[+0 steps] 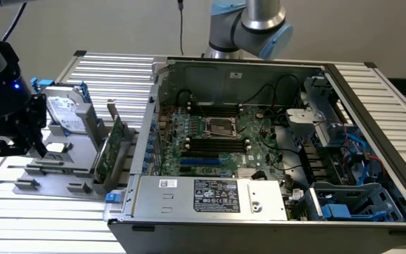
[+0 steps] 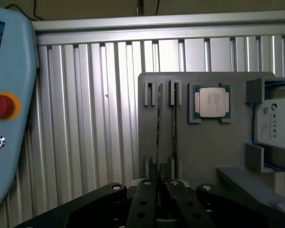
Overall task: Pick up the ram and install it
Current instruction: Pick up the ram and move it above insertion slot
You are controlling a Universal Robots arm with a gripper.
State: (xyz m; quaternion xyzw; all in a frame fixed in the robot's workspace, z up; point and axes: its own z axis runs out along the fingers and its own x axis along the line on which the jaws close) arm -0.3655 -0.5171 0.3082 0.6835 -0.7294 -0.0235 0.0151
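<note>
The gripper (image 2: 159, 190) was seen with its jaws drawn together on the thin top edge of the ram (image 2: 157, 133), which was viewed edge-on as a narrow pale line raised clear of the paired guide posts of the grey holder (image 2: 204, 152). It could be told that the stick had been raised from those posts. On the same holder the processor chip (image 2: 212, 102) was seated just beside the guides, and the hard drive (image 1: 65, 114) and the expansion card (image 1: 111, 145) were racked further along.

In the exterior view the holder was placed at about nine o'clock from the open computer case (image 1: 372, 106), with the motherboard's black slots (image 1: 217, 143) lying near the case's centre, well apart from the ram.

The step in hand was judged to be the carry from the holder. For it to be done well, the stick should be carried clear of its guides, without tilt, since a slight lean appeared in the edge-on line and a cocked board could be bound in the slot. The grip should be kept centred along the length so that no swing is induced, and the neighbouring chip should be left undisturbed.
</note>
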